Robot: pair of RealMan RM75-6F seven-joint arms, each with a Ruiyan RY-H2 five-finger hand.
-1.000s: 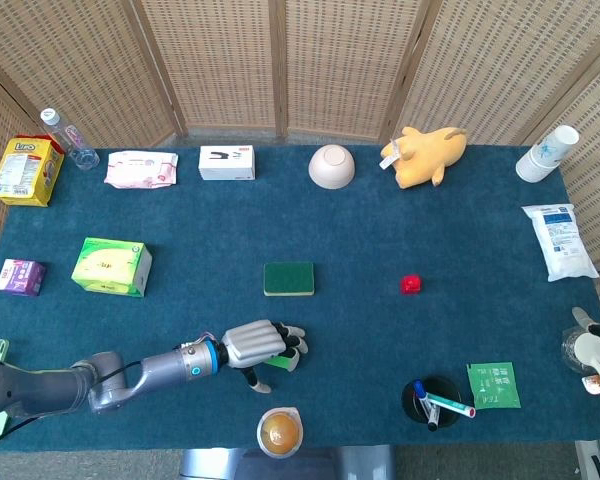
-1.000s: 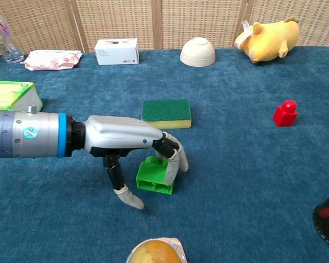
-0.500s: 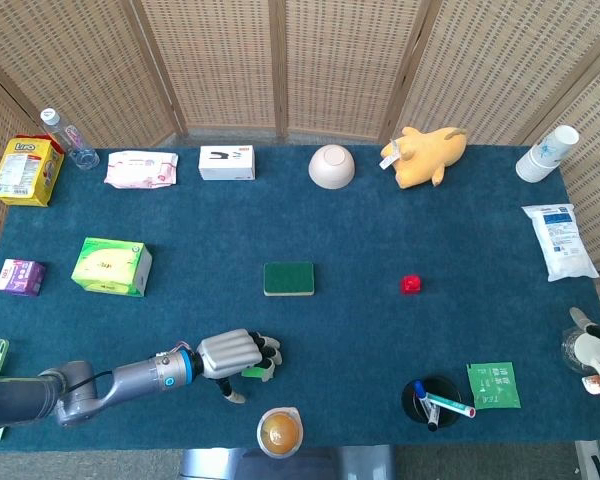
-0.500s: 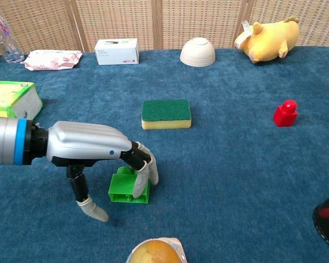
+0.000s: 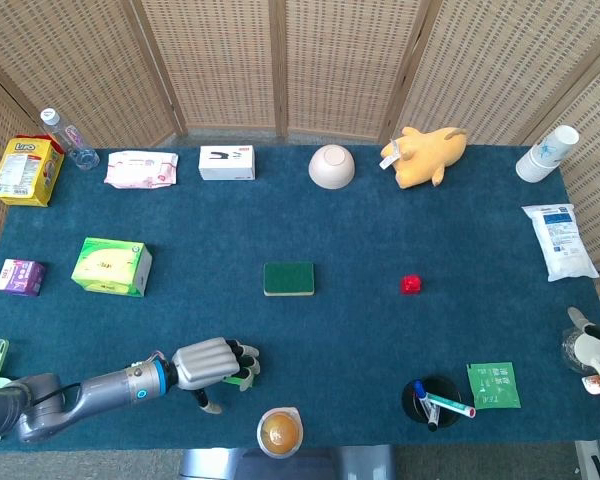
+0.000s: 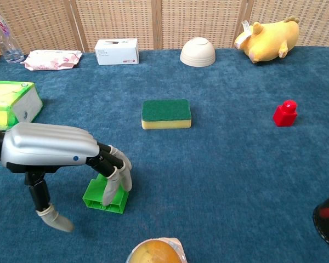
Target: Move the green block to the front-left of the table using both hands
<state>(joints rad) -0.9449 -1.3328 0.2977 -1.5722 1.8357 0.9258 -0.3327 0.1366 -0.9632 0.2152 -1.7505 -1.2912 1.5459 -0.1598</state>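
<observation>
Resting on the blue table cloth (image 6: 236, 181) near the front-left of the table, the green block (image 6: 101, 197) is sitting under the curled fingers (image 6: 118, 175) of the left hand (image 6: 55, 150), which is reaching in from the left edge. Those fingers are draping over the block's far side and touching it, while the thumb (image 6: 49, 211) is pointing down at the cloth well apart from the block, so the hand is hooking the block rather than pinching it; whether it is truly gripping it I cannot tell. In the head view the left hand (image 5: 208, 362) is covering most of the green block (image 5: 242, 378), which is lying just left of the cup with orange contents (image 5: 279, 432) at the front edge. The right hand is partly showing at the right edge of the head view. Farther back, the green sponge (image 6: 165, 113) is lying flat mid-table, the red block (image 6: 285, 113) is standing to its right, and the white bowl (image 6: 197, 52) is sitting upside down beside the yellow plush toy (image 6: 266, 41).
</observation>
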